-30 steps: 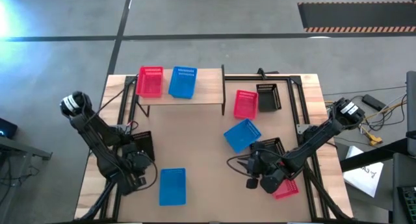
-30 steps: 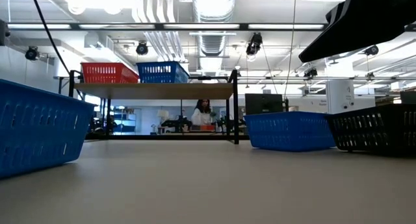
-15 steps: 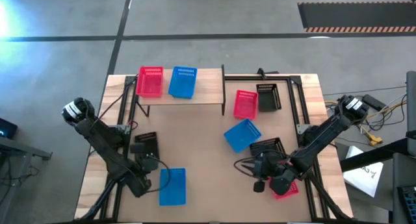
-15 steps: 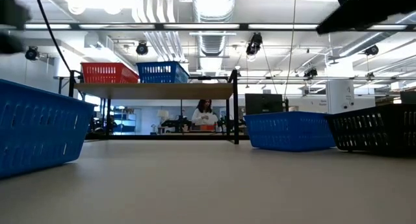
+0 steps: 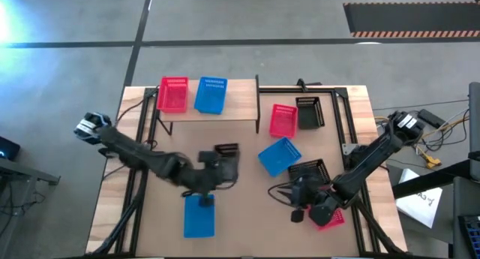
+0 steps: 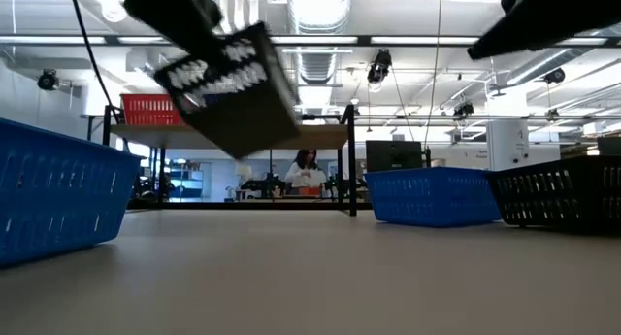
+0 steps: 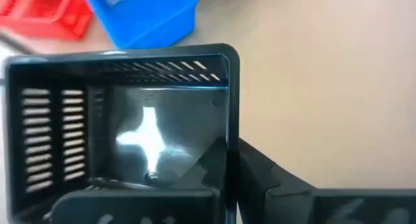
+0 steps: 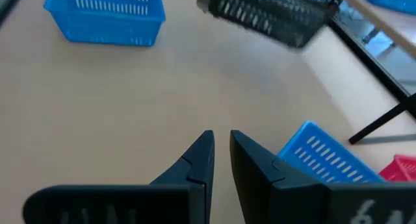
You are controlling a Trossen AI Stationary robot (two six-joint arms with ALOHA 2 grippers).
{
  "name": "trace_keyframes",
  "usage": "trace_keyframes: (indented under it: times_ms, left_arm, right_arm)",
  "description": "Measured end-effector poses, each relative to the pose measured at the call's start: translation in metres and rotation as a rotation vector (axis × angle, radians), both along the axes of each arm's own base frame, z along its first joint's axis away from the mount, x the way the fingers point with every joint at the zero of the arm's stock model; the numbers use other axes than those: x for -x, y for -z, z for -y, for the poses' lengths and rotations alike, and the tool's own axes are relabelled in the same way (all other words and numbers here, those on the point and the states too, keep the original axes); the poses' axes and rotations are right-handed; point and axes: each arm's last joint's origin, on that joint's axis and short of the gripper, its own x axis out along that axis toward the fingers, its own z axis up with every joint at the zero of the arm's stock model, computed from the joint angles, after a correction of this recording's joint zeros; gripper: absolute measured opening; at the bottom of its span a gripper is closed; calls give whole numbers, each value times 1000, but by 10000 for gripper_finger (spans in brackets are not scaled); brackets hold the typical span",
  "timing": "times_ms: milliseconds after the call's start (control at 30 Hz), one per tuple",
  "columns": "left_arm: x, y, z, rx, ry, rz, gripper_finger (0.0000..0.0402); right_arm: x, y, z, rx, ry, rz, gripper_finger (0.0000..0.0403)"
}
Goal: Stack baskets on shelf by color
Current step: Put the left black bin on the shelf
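Once clenched on a black basket (image 5: 226, 151), left gripper (image 5: 212, 169) lifted clear of the counter (image 5: 240, 214).
Now carried rightward over the table; no black on the shelf yet; right gripper (image 8: 220, 151) idle, nearly shut, empty.

**Tabletop and shelf**

The wooden table (image 5: 240, 206) carries a shelf (image 5: 240, 107) along its far left part. On the shelf lie a red basket (image 5: 172, 94) and, just right of it, a blue basket (image 5: 211, 95). Directly on the table lie a blue basket near-left (image 5: 199, 216), a tilted blue basket at centre-right (image 5: 279, 155), a red basket (image 5: 283, 121) and a black basket (image 5: 308, 112) far right, side by side.
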Motion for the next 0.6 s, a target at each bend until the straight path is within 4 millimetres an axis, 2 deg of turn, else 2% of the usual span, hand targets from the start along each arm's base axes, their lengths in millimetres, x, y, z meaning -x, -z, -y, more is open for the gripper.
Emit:
trace_keyframes:
  times_ms: [200, 467, 533, 600]
  left_arm:
    - [-33, 34, -14, -7, -20, -46, 0]
    - [-64, 66, -10, -51, -15, -129, 0]
    - [-68, 68, -9, -61, -15, -144, 0]
    - [-72, 60, -8, -72, -12, -129, 0]
  right_arm:
    - [-6, 19, -4, 21, 24, -39, 43]
    - [-23, 33, 2, 35, 73, -49, 46]
    - [-25, 35, 2, 40, 76, -57, 51]
    - [-25, 35, 2, 38, 73, -59, 58]
